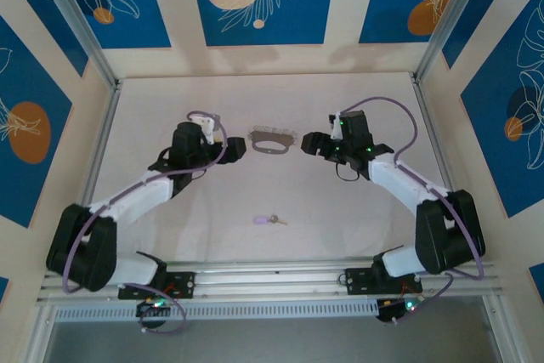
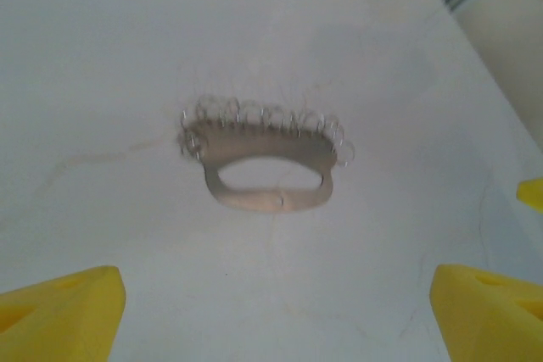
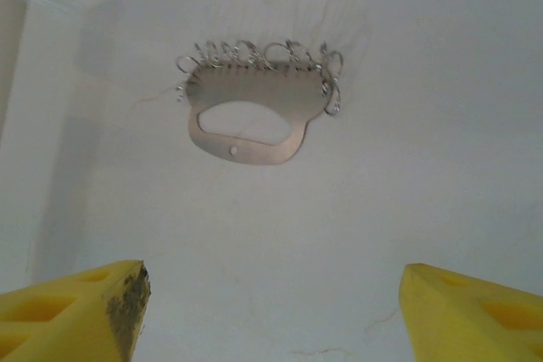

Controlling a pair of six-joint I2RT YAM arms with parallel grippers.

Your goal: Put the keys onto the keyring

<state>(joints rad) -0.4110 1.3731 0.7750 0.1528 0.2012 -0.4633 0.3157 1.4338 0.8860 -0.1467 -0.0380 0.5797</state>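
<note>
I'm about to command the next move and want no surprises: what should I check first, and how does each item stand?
1. Left gripper open and empty: ok.
2. Right gripper open and empty: ok.
3. Keyring lying flat between the grippers, untouched: ok.
4. Key in sight, apart from the keyring, nearer the bases: ok.
5. Key on keyring: not ok.
6. Which small ring is open for threading: cannot tell.

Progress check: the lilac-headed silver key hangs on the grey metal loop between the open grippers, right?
No: top external view shows the lilac-headed silver key on the table, off the grey metal loop between open left gripper and right gripper.
</note>
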